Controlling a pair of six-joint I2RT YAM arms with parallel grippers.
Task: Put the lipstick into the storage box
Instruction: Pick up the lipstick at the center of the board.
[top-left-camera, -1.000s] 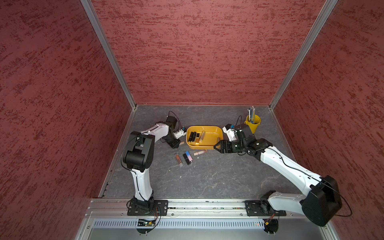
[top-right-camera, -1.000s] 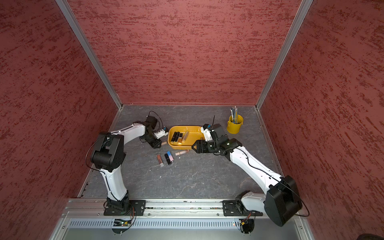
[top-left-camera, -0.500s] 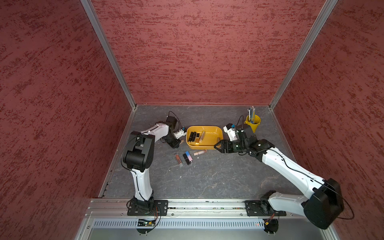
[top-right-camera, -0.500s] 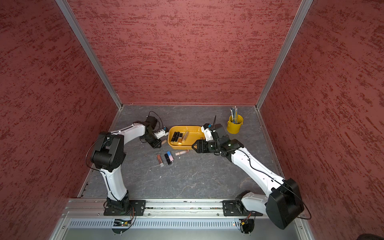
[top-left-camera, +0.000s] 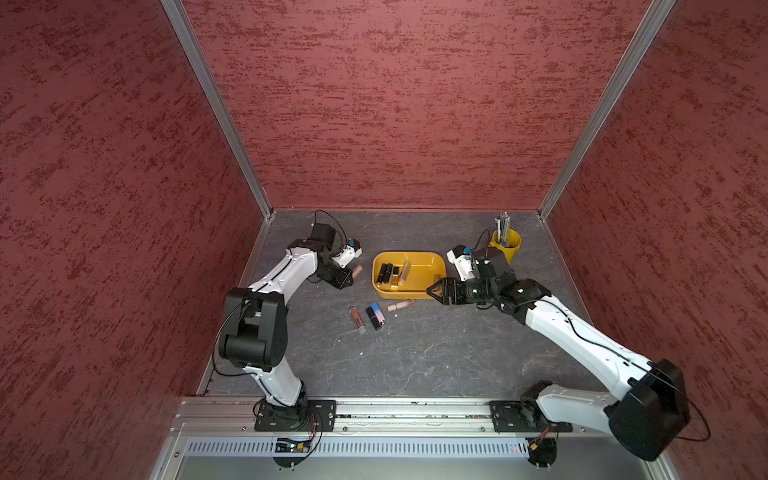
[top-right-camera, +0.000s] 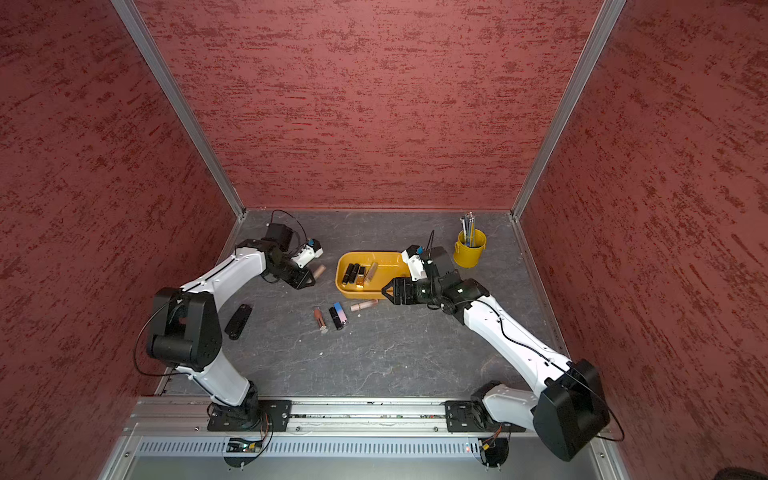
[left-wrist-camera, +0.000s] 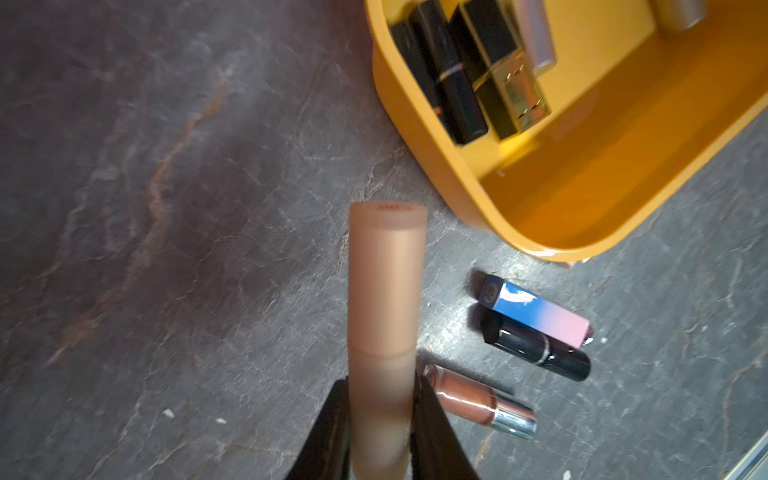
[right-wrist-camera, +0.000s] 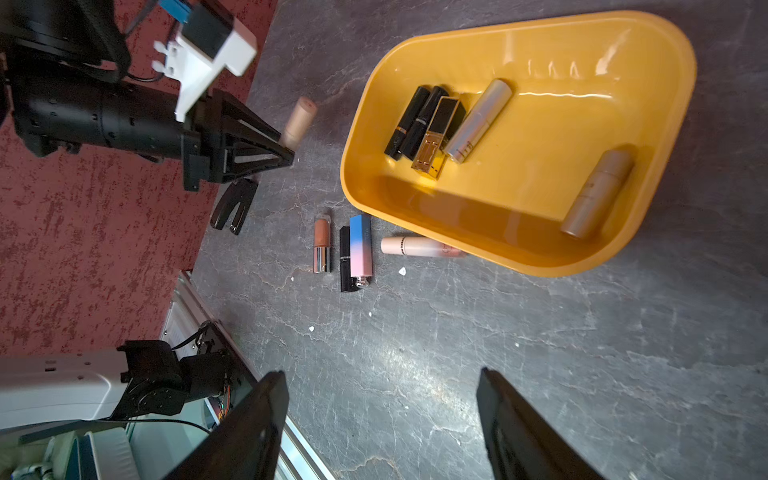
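Top views both show a dark grey, stone-patterned table (top-left-camera: 415, 353) enclosed by red textured walls (top-left-camera: 395, 104) with aluminium corner posts (top-left-camera: 217, 108). The storage box (top-left-camera: 401, 294) sits toward the back, and a yellow pen cup (top-left-camera: 506, 246) stands near its right end. The left gripper (top-left-camera: 348, 277) is beside the box's left end. The right gripper (top-left-camera: 432, 291) is at its near right corner.

Left wrist view: both fingers (left-wrist-camera: 330, 432) clamp a beige lipstick (left-wrist-camera: 384, 291), which is outside the box, just short of its rim. A brown tube (left-wrist-camera: 478, 401), a black tube (left-wrist-camera: 540, 353) and a blue-pink case (left-wrist-camera: 540, 311) lie side by side on the table nearby.

Right wrist view: the jaws stand wide apart with nothing between them. Five lipsticks (right-wrist-camera: 432, 129) lie in the box. A pale tube (right-wrist-camera: 415, 246) lies against the box's near wall, partly under the rim. A black clip-like object (right-wrist-camera: 233, 205) lies near the left arm.
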